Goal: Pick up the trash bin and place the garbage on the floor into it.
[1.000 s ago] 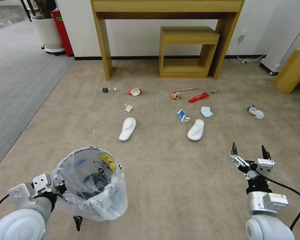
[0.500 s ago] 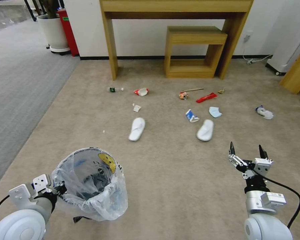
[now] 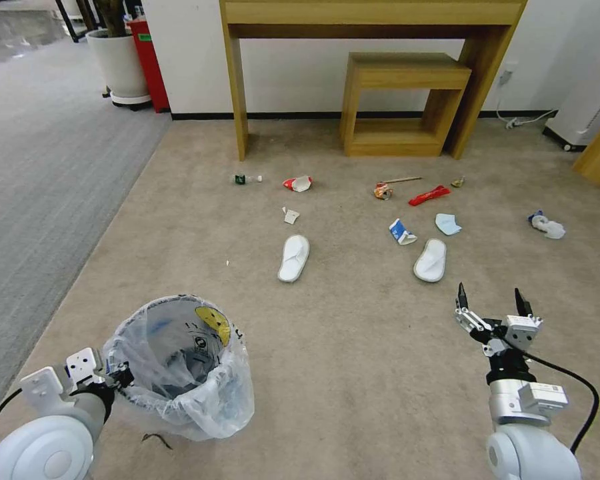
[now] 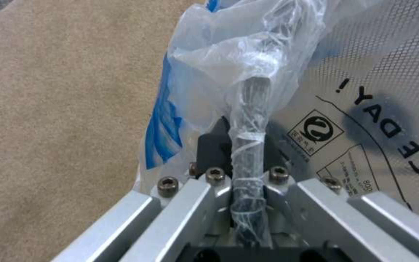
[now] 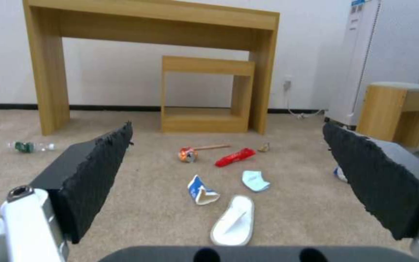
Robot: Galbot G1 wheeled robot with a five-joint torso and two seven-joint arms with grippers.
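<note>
Slippage is your main risk: your left pincer (image 4: 248,174) is clamped only on the thin bag-wrapped rim of the small round dark trash bin (image 3: 180,367), low at your left. Your right pincer (image 3: 491,305) hangs wide open, empty, short of the nearer white slipper (image 3: 431,259) on the beige short-pile carpet floor (image 3: 353,360); a jolt could tip the bin.

white rounded arms | silver links, hex screws | black cables, pads
</note>
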